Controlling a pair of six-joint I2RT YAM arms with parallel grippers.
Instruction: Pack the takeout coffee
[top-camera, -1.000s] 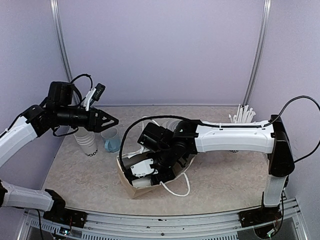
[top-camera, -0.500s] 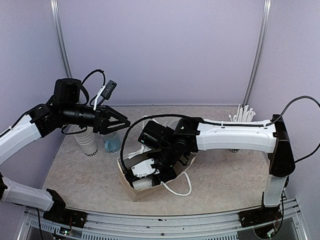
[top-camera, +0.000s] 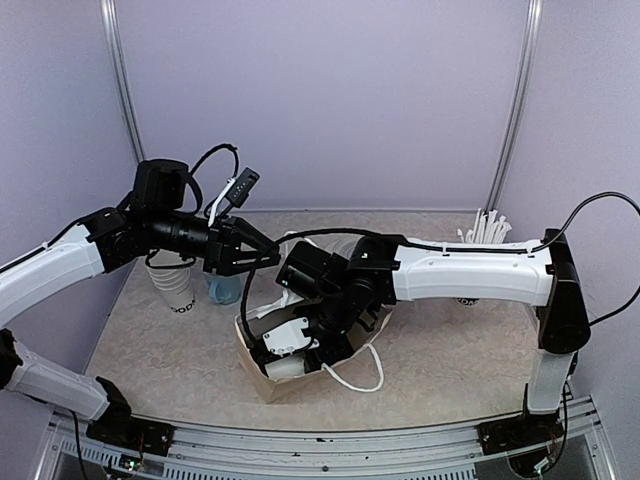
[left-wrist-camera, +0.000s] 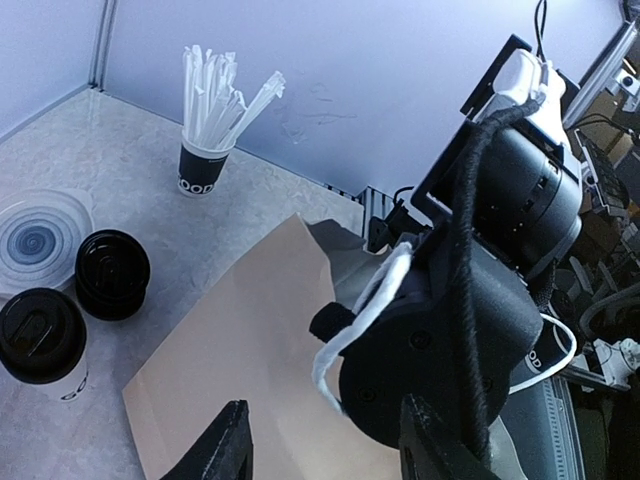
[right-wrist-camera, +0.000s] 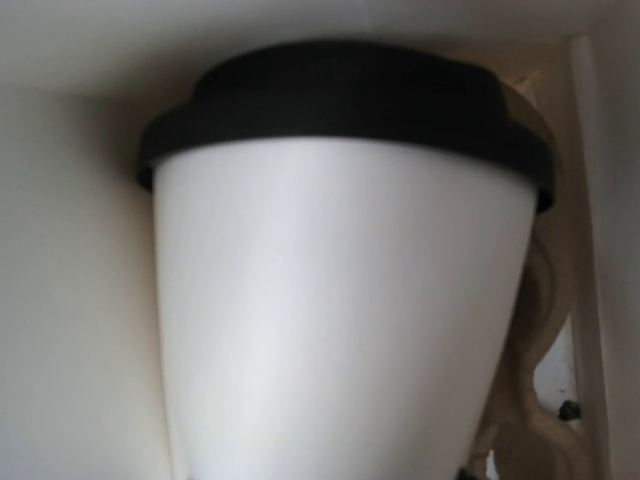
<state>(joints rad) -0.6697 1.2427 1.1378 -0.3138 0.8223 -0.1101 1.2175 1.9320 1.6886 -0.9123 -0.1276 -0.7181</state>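
Note:
The takeout coffee (right-wrist-camera: 340, 300), a white paper cup with a black lid (right-wrist-camera: 345, 100), fills the right wrist view and sits inside the brown paper bag (top-camera: 252, 372). From above, my right gripper (top-camera: 290, 350) reaches down into the bag's mouth and is shut on the cup (top-camera: 283, 367); its fingers are hidden. My left gripper (top-camera: 258, 254) hovers open above the bag's back left, close to the right wrist. In the left wrist view, my left gripper (left-wrist-camera: 330, 445) has the bag's side (left-wrist-camera: 240, 350) and a white rope handle (left-wrist-camera: 365, 310) ahead of it. It holds nothing.
A stack of white cups (top-camera: 178, 290) and a light-blue mug (top-camera: 222, 290) stand under the left arm. A cup of white straws (left-wrist-camera: 205, 150), two more black-lidded cups (left-wrist-camera: 40, 335) (left-wrist-camera: 112, 272) and a blue-swirl plate (left-wrist-camera: 40, 225) lie beyond the bag. Another rope handle (top-camera: 355, 380) sticks out from the bag's front rim.
My left arm has swung right, from above the cup stack to the bag's back edge, and its jaws have narrowed somewhat. The right arm has stayed in the bag.

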